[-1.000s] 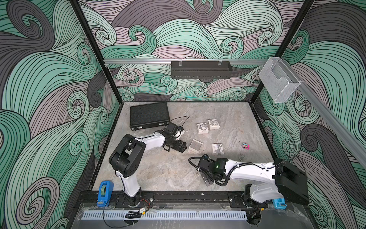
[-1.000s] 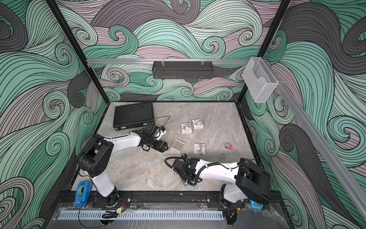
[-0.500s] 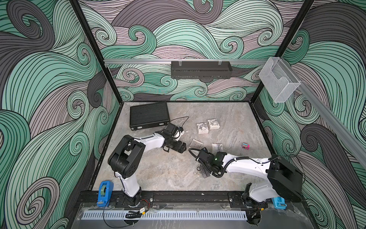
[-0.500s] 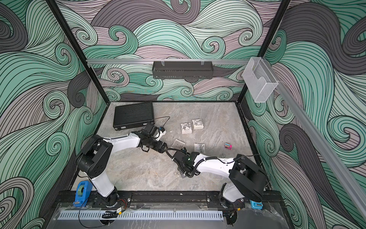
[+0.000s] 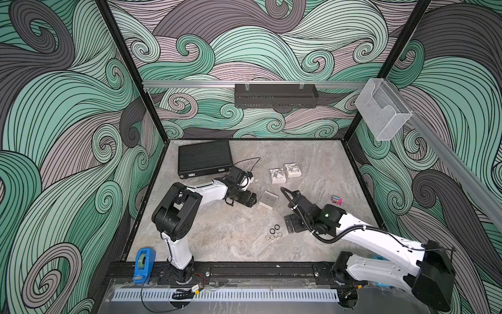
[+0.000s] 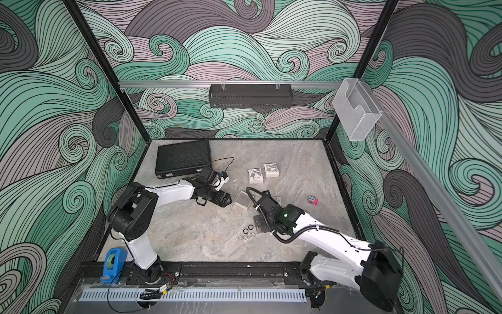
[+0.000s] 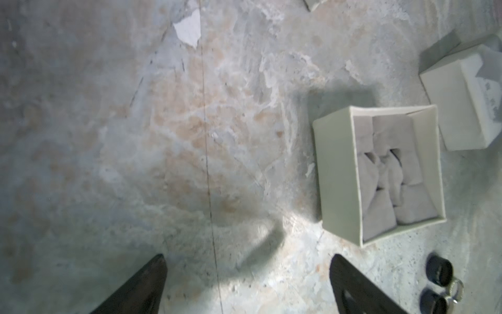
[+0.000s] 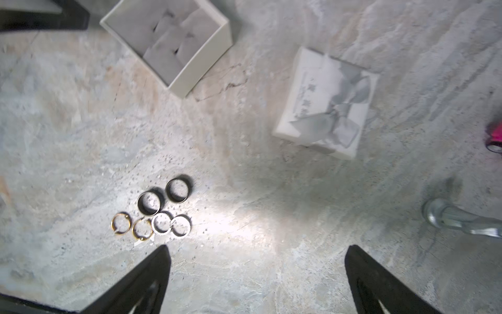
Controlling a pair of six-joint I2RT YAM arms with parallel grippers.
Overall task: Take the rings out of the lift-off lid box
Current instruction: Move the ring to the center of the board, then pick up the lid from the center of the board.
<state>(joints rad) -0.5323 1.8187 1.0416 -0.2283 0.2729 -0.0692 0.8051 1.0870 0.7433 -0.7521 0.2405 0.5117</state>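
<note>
right wrist view: six rings (image 8: 156, 214) lie clustered on the marble table (image 8: 271, 217), outside the open box (image 8: 203, 59).
right gripper (image 8: 256, 251) and left gripper (image 7: 245, 258) both gape wide, empty; the rings sit toward the table's front edge, mid-width.

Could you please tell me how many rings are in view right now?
6, clustered on the table near the open box: two black rings, two gold rings and two toothed silvery rings. None shows in the box's padded slots.
</note>
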